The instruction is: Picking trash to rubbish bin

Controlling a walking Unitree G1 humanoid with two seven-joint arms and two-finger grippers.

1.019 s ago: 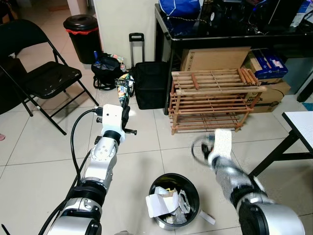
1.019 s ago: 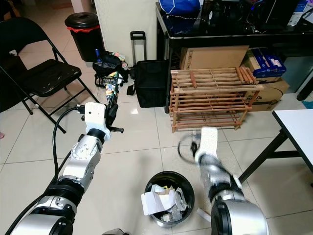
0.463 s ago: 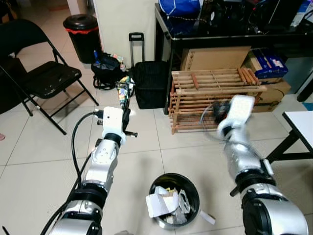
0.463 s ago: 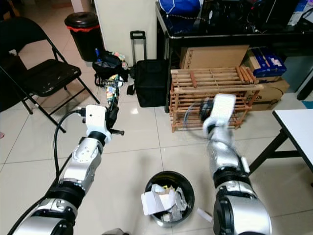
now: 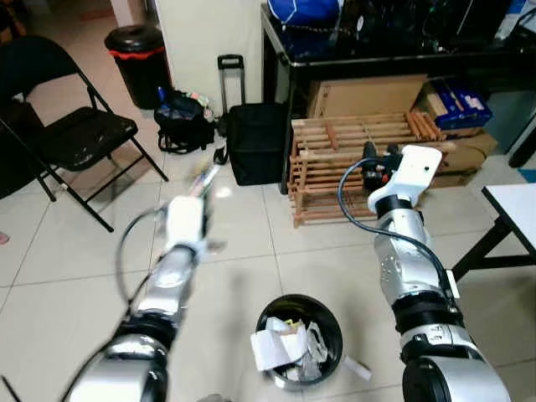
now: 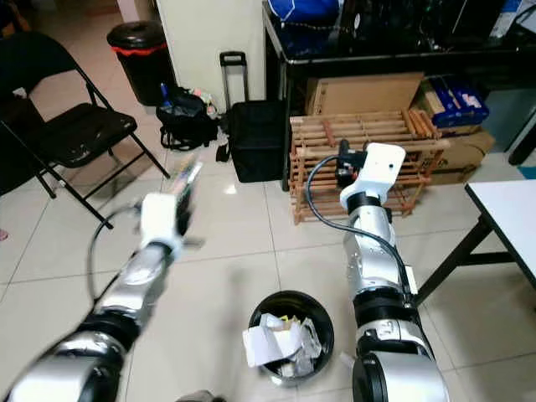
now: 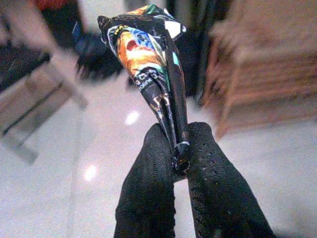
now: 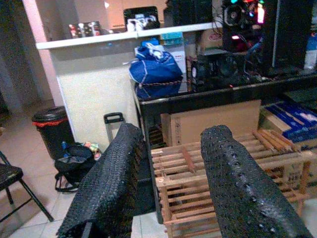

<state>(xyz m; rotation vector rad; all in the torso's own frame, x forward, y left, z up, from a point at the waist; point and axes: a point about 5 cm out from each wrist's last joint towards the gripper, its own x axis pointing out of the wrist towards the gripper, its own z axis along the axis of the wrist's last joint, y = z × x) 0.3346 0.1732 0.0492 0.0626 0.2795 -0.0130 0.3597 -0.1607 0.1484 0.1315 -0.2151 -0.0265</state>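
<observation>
The left gripper (image 7: 174, 163) pinches a crumpled, colourful snack wrapper (image 7: 153, 59) by its lower end, fingers clamped tight, the arm blurred above the tiled floor (image 5: 59, 276). The right gripper (image 8: 171, 188) is raised with fingers spread apart and nothing between them, facing the wooden slatted rack (image 5: 368, 167). A round black rubbish bin (image 5: 299, 342) with crumpled paper inside sits on the floor between the two arms.
</observation>
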